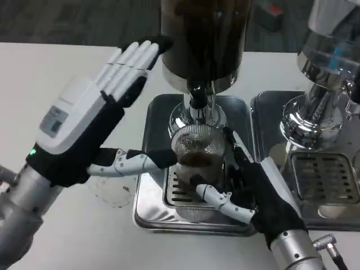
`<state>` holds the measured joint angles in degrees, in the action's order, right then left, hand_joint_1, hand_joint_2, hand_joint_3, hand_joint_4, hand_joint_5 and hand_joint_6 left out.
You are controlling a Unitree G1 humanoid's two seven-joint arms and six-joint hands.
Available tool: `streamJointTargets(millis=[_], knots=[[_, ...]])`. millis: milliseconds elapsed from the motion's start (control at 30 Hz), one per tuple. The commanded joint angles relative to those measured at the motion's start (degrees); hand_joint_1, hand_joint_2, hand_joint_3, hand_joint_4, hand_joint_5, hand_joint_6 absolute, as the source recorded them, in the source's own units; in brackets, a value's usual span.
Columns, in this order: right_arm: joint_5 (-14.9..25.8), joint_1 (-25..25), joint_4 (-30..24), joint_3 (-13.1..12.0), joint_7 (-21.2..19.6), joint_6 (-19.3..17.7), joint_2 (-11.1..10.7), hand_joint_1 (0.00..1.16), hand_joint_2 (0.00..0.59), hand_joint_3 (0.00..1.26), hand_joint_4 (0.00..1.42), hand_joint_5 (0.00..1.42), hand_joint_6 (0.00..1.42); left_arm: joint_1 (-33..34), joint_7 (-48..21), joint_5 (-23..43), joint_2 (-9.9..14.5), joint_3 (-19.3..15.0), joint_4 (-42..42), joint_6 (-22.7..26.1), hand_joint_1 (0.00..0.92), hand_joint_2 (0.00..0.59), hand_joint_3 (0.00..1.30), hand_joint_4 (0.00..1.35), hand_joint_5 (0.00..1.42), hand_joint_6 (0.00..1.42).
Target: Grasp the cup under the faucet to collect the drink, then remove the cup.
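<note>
A clear ribbed cup [195,147] stands on the grille of a metal drip tray [151,126], right under the black faucet [197,97] of a dark drink dispenser [205,39]. Dark drink fills the cup's lower part. My right hand [254,191] comes in from the lower right and is open around the cup, thumb in front and fingers behind its right side. My left hand [93,118] is raised to the left of the dispenser with its fingers straight and together, pointing at the dispenser's dark upper part. It holds nothing, and its thumb [126,163] reaches toward the cup's left side.
A second dispenser with a chrome base [312,112] stands on its own drip tray [323,180] at the right, close to my right forearm. The white table [50,73] stretches to the left, with a faint ring mark near the tray's front left corner.
</note>
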<state>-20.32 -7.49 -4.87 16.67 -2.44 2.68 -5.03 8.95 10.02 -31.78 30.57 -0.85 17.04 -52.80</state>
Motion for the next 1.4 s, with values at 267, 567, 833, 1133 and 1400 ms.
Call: streamJointTargets(millis=[267,567,833,1133,1400], knots=[[1.63,0.44,2.90,-0.70,-1.20,-4.47,1.09,0.64,0.246,0.00,0.00,0.00,0.00,-11.07,2.36,0.52,0.51,-3.48,1.84,5.29,0.000,0.119,0.00,0.00,0.00,0.00],[3.03,1.61,6.43,-1.32,-2.03,-8.01,2.69,0.67,0.235,0.00,0.00,0.00,0.00,-11.76,1.50,0.66,1.04,-1.15,7.93,6.47,0.000,0.119,0.00,0.00,0.00,0.00],[4.74,4.74,13.16,-2.02,-2.07,-12.30,4.59,0.75,0.213,0.00,0.00,0.00,0.03,-9.36,1.67,-0.06,2.29,2.19,13.57,6.02,0.000,0.119,0.00,0.00,0.00,0.00],[5.03,6.20,16.20,-2.03,-1.70,-13.31,5.53,0.79,0.207,0.00,0.00,0.00,0.06,-9.99,1.50,0.93,2.64,3.01,14.27,6.12,0.000,0.122,0.00,0.00,0.00,0.00],[5.35,7.17,17.77,-1.85,-1.08,-13.34,5.93,0.83,0.205,0.00,0.00,0.00,0.14,-10.86,1.45,1.27,2.53,3.00,13.56,6.54,0.000,0.122,0.01,0.00,0.00,0.00]])
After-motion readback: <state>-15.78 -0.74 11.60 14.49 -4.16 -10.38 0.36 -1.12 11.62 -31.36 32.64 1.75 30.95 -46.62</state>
